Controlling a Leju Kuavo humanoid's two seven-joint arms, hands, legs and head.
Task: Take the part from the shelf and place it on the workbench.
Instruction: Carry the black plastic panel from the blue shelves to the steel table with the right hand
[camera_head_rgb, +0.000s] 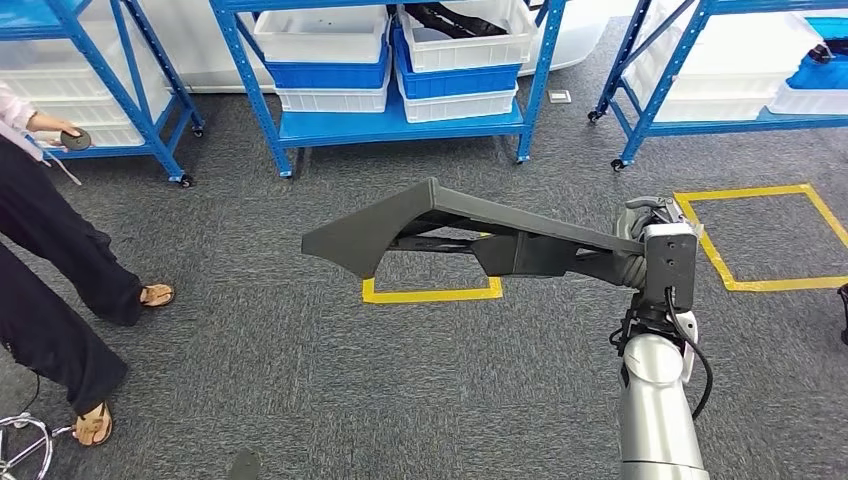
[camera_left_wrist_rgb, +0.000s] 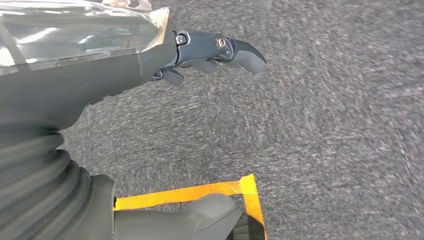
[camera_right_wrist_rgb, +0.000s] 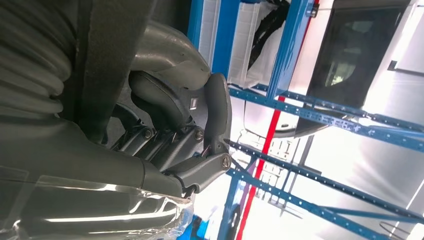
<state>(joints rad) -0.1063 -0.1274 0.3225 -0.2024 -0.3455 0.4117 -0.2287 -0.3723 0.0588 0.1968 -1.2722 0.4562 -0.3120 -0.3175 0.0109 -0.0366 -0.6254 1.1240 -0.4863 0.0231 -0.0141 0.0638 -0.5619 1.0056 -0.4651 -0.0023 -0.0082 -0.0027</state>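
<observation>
Head view: the right hand (camera_head_rgb: 650, 240) grips one long dark grey part (camera_head_rgb: 440, 225), which juts out level to the left above the grey carpet (camera_head_rgb: 300, 380), well clear of the shelves. One silver arm (camera_head_rgb: 655, 410) rises from below to that hand. Three blue racks stand at the back: one on the left (camera_head_rgb: 150, 90), one in the middle (camera_head_rgb: 400, 120), one on the right (camera_head_rgb: 690, 110). The middle rack carries six stacked bins, four white (camera_head_rgb: 330, 35) and two blue (camera_head_rgb: 330, 72). Two yellow tape squares mark the carpet, one under the part (camera_head_rgb: 430, 292), one to the right (camera_head_rgb: 770, 235). One person (camera_head_rgb: 50, 260) in dark trousers and sandals stands at the left, holding a small dark disc (camera_head_rgb: 75, 138).

Left wrist view: the left hand (camera_left_wrist_rgb: 210, 52) hangs over the carpet with its fingers (camera_left_wrist_rgb: 245, 55) slightly bent and apart, nothing in them. One corner of yellow tape (camera_left_wrist_rgb: 200, 192) lies below.

Right wrist view: the right hand's fingers (camera_right_wrist_rgb: 217, 115) curl tightly round the dark part (camera_right_wrist_rgb: 105, 60), which crosses the frame close to the camera. Blue rack posts (camera_right_wrist_rgb: 295, 50) and a white bin (camera_right_wrist_rgb: 252, 45) stand behind.
</observation>
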